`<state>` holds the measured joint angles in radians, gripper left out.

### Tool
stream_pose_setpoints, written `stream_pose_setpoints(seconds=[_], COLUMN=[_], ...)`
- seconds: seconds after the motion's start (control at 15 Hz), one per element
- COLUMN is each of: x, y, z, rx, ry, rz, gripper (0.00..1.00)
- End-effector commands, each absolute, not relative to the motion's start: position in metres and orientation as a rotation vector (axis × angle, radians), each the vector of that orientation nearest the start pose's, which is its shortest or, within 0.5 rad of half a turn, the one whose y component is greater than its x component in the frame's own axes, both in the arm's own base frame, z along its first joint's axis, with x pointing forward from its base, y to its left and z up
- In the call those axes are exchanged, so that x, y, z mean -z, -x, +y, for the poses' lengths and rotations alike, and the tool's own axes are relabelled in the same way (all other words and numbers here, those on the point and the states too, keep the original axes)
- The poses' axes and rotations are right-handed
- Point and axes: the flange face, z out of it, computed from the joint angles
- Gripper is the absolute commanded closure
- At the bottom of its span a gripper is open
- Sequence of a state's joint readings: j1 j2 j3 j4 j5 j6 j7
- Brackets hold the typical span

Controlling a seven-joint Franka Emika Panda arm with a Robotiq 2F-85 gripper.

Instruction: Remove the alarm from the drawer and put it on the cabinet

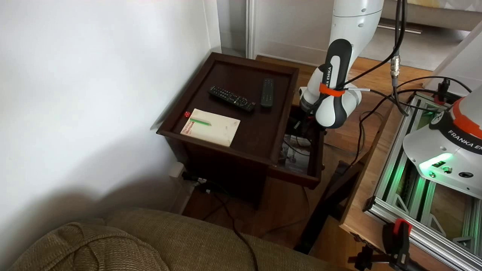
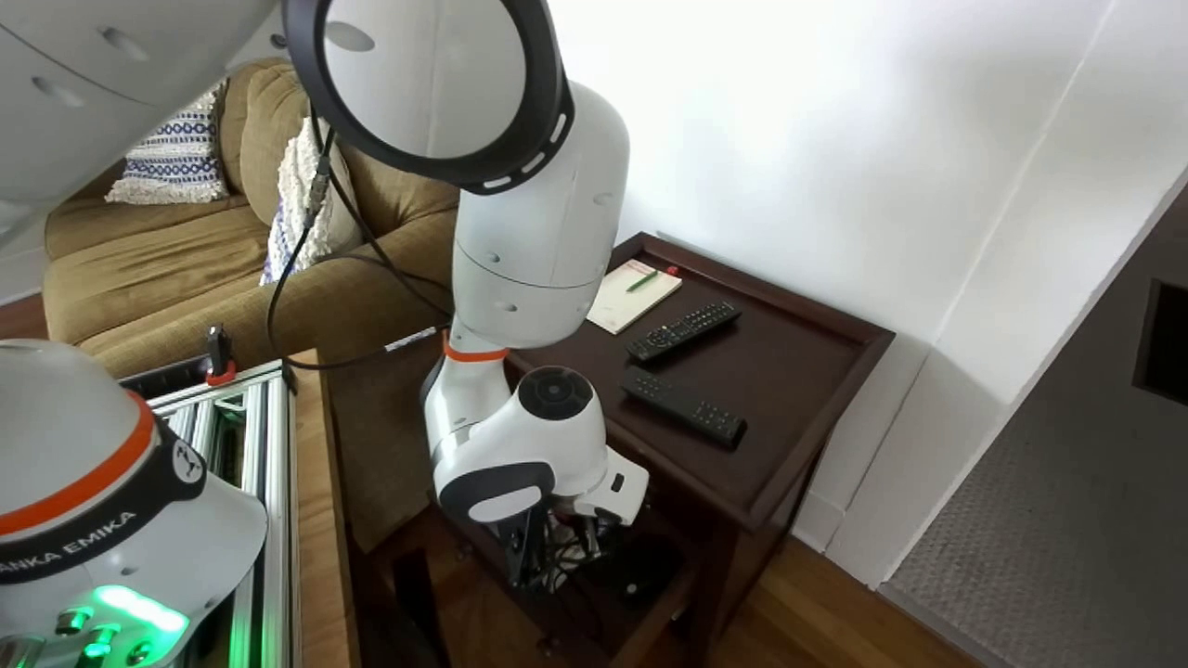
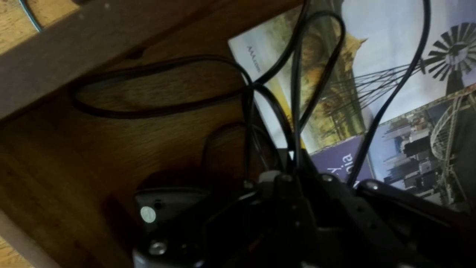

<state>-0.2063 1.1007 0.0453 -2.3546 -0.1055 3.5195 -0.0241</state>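
Inside the open, shallow box drawer of dark reddish-brown wood (image 1: 295,178), the small black blocky clock with a pale round spot (image 3: 169,204), which we took for the alarm, lay just beside the black two-fingered hand (image 3: 295,163) and, as far as we could see, not between its fingers. In the wrist view we saw it to the left of the fingertips, partly hidden behind the hand's linkage; with so much covered, we could not tell its long axis. In an exterior view the alarm (image 2: 654,561) showed as a dark shape to the right of the hand. A looped, thin black cord (image 3: 253,85) ran over colour-printed paper leaflets (image 3: 386,44) to the fingertips, and the hand was almost closed, most likely on something thin, but in the gloom we could not tell whether it was pinching that cord. We judged that the coming move turned on this sideways offset: the hand would need to shift toward the clock before taking hold, with the cord likely to snag. The goal, the rimmed tabletop (image 1: 260,135) of the low, square side cabinet of dark reddish-brown wood (image 1: 226,177), stood higher than the drawer and carried two long, flat black remote controls (image 1: 231,98) and a pale paper booklet (image 1: 216,131).
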Motion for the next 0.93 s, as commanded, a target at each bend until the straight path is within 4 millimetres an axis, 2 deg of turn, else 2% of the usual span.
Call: stream_pose_setpoints(seconds=[0.0, 0.13, 0.33, 0.67, 0.73, 0.87], x=[0.068, 0.048, 0.007, -0.053, -0.041, -0.060], y=[-0.352, -0.341, -0.323, -0.300, -0.326, -0.335], z=[-0.035, -0.029, -0.020, -0.021, -0.027, -0.034], rx=[0.109, 0.136, 0.228, 0.307, 0.312, 0.337], ry=[3.082, 3.065, 3.026, 3.000, 2.990, 2.970], rz=[0.137, 0.109, 0.073, 0.081, 0.092, 0.113], gripper=[0.99, 0.99, 0.99, 0.99, 0.99, 0.99])
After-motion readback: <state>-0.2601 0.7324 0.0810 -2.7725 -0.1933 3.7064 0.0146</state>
